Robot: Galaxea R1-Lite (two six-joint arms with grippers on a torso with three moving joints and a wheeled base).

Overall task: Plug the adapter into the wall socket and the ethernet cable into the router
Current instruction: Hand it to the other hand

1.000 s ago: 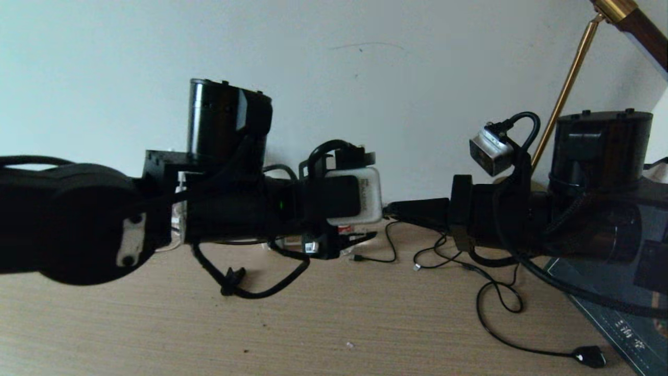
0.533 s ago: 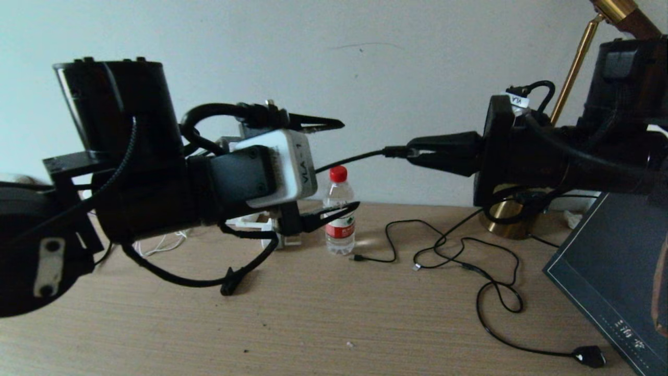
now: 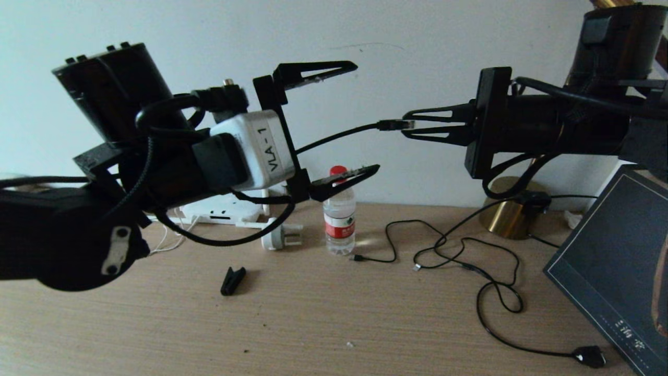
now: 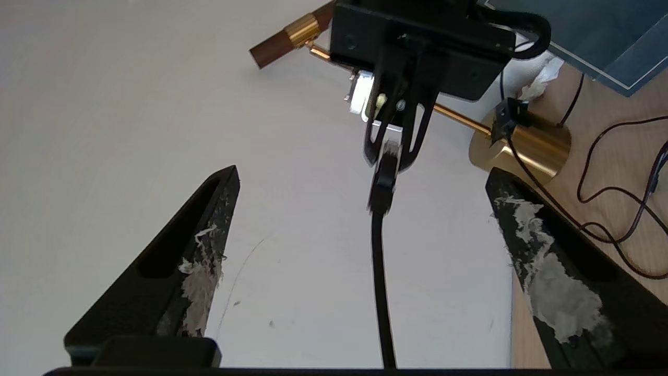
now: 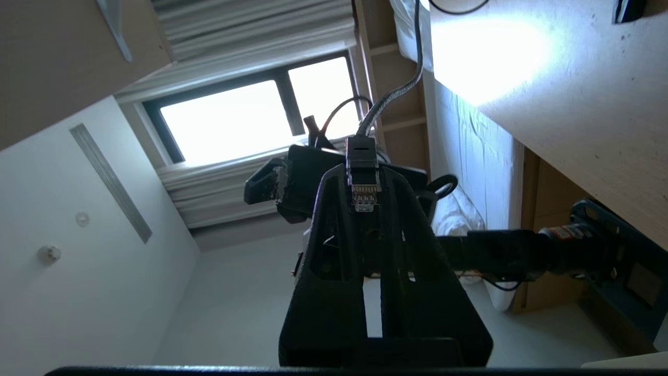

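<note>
1. Ethernet cable (image 3: 339, 137): I see its clear-tipped plug (image 3: 395, 125) pinched in the tips of my right hand (image 3: 409, 125), up in the air well above the surface (image 3: 334, 313).
2. Right hand is clenched on that plug; the right wrist view shows the plug's contacts facing the camera between the two fingertips.
3. From the plug, the cable runs back toward my left side and passes between the fingers of my left hand (image 3: 365, 117) without touching either one.
4. Left hand is released: fingers spread wide, one above (image 3: 318, 70) and one below (image 3: 347, 180) the cable, holding nothing. It hangs in the air opposite the right hand, tips pointing at it, a short gap apart.
5. Router (image 3: 222, 209): flat white box at the back of the surface by the wall, mostly hidden behind my left arm.
6. White-grey round plug with prongs (image 3: 279, 237) lies just in front of the router, next to a small water bottle (image 3: 339, 219) with a red cap.
7. Small black clip (image 3: 232, 280) lies on the surface nearer me.
8. Thin black cables (image 3: 469, 261) loop across the surface to the right, near a brass lamp base (image 3: 509, 216).
</note>
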